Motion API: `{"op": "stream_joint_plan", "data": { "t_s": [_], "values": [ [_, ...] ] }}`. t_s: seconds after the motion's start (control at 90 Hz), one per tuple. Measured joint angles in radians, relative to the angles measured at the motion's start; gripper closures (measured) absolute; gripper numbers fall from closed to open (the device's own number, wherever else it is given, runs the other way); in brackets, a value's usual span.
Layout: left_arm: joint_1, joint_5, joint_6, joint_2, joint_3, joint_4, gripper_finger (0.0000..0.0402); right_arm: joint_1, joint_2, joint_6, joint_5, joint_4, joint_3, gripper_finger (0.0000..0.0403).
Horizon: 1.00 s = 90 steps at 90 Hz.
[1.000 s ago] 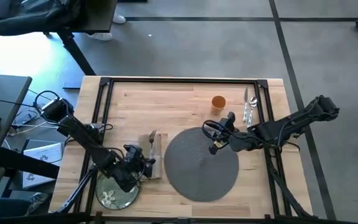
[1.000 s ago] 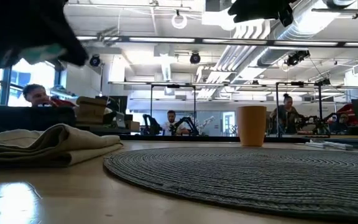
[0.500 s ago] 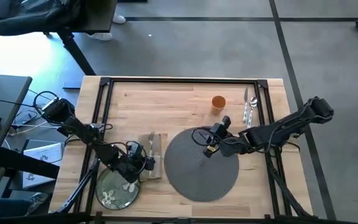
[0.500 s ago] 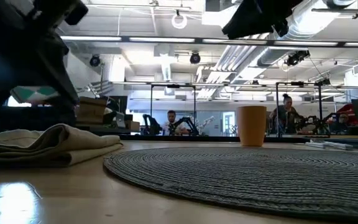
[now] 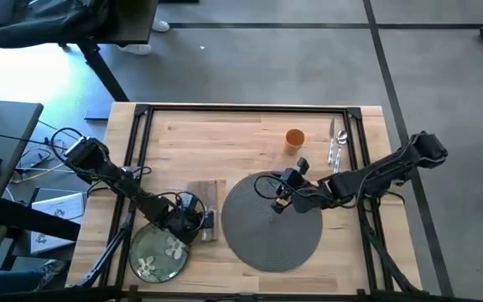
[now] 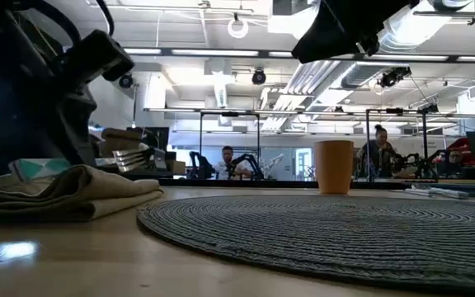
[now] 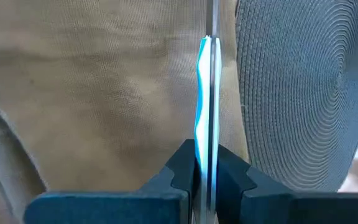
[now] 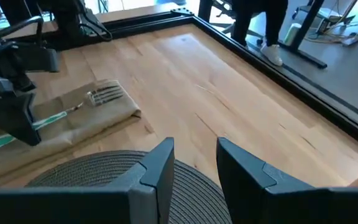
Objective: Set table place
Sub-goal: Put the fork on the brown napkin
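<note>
Left tool: the left tool (image 5: 193, 220) sits low over the tan napkin (image 5: 205, 210), its two dark fingers (image 7: 182, 168) clamped on the handle of the silver fork (image 7: 207, 124). The fork lies lengthwise on the napkin, tines pointing away from the tool, as the right wrist view shows.

Right tool: the right tool (image 5: 280, 198) hangs above the far part of the placemat (image 5: 271, 222), fingers apart with a clear gap and nothing between them.

Placemat: round, dark-grey and woven, it lies near the middle of the table (image 5: 225, 138) toward the near edge, and nothing rests on it.

Plate: the green plate with white flowers (image 5: 158, 254) sits at the near left corner of the table, beside the napkin and off the placemat.

Napkin: folded, just left of the placemat, its edge close to the mat's rim.

Cup: the small orange cup (image 5: 294, 137) stands upright beyond the placemat, apart from it.

Other cutlery: the silver pieces (image 5: 336, 144) lie together near the far right edge of the table, well apart from the placemat; which is knife and which is spoon cannot be told.

Done so far: placemat and napkin look placed, and the fork appears to be in its spot on the napkin, though not yet released.

Left to do: judging by the layout, the plate needs moving onto the placemat, the remaining cutlery needs bringing to the mat's right side, and the cup may need moving nearer.
</note>
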Motion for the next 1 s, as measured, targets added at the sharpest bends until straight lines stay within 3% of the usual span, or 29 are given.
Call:
{"op": "stream_joint_plan", "data": {
  "t_s": [0.522,1.0],
  "values": [
    [0.018,0.075,-0.038,0.0,0.0,-0.034,0.038,0.0,0.0,-0.006,0.0,0.0,0.0,0.0304],
    [0.019,0.13,0.015,-0.004,0.0,-0.026,0.0291,0.0,0.0,-0.006,0.0,0.0,0.0,0.0304]
  ]
}}
